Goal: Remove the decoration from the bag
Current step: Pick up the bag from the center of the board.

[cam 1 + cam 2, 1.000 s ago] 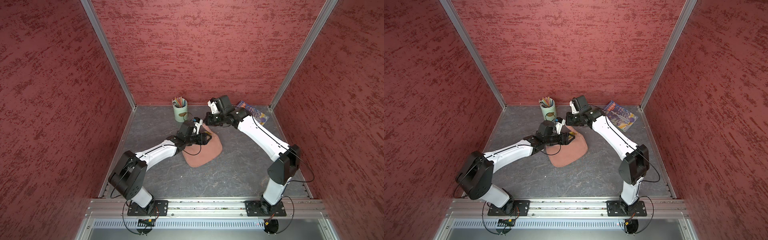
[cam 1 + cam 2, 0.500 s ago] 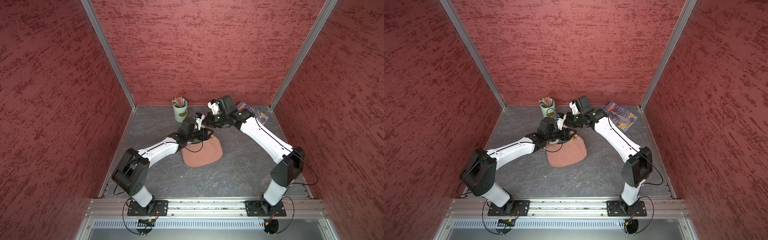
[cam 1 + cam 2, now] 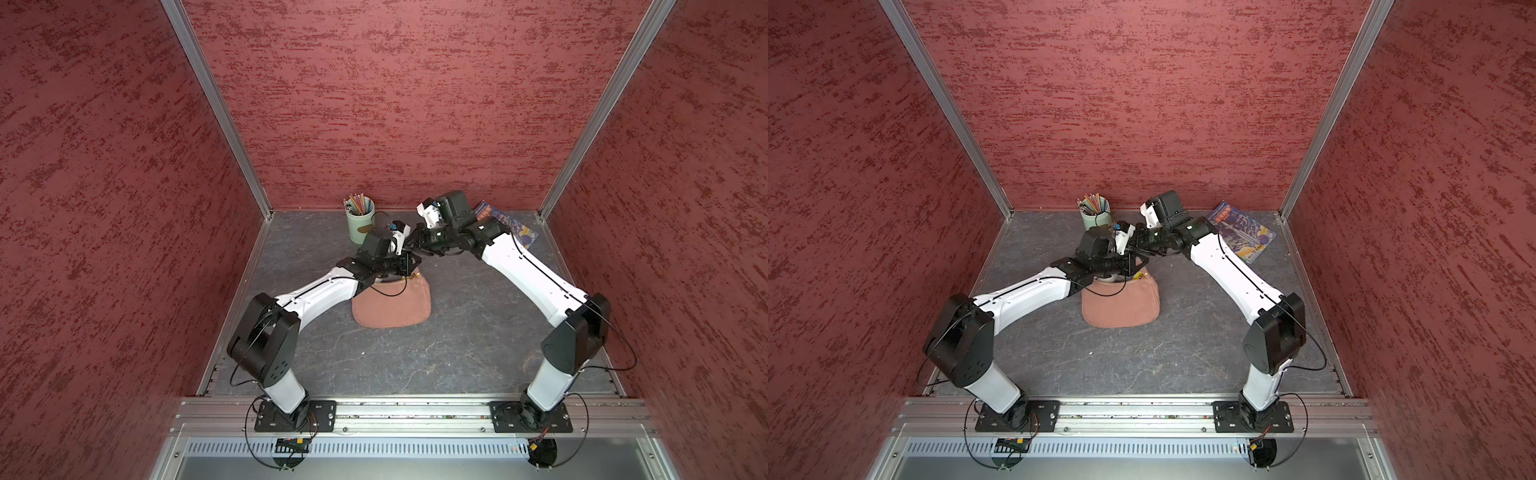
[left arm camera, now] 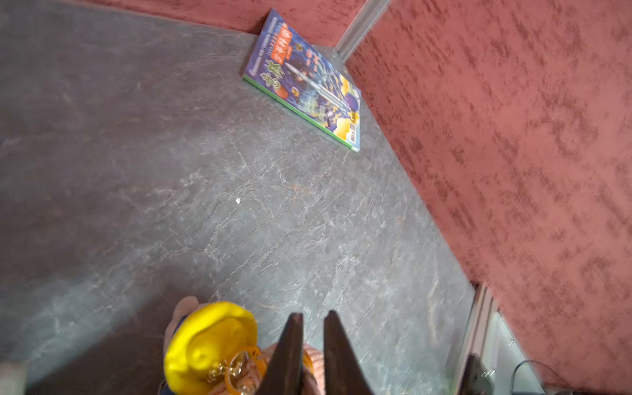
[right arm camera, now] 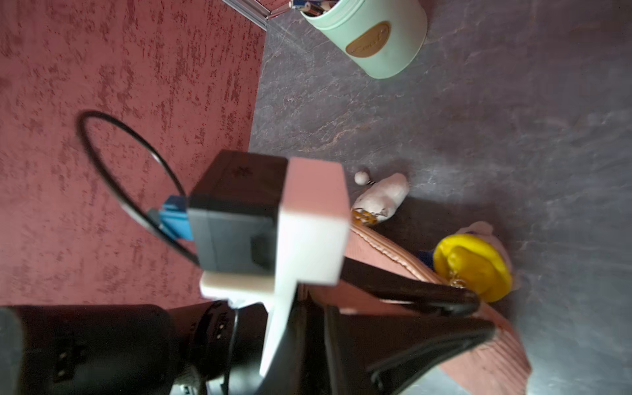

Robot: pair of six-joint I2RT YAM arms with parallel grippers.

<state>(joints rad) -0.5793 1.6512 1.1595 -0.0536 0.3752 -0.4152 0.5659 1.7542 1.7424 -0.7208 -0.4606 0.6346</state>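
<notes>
White and fluffy, one ball-tipped leg showing, the decoration (image 5: 383,196) lies on the tabletop (image 3: 415,365) against the pink bag (image 3: 390,309). One each: decoration, bag, yellow charm (image 5: 473,266), pencil cup (image 3: 360,226), magazine (image 4: 307,82). The tabletop is grey and marbled, the walls (image 3: 395,104) red and textured. The right gripper (image 5: 484,318) has its jaws slightly spread. The left gripper (image 4: 313,314) has them nearly together; I cannot tell whether they pinch anything.

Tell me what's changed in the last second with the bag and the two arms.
The bag swung round so its top edge faces the back wall, and slid slightly toward the robot's left. The left gripper edged toward the back wall, close to the right gripper. Whether either took hold is unclear. The pencil cup and magazine stayed put.
</notes>
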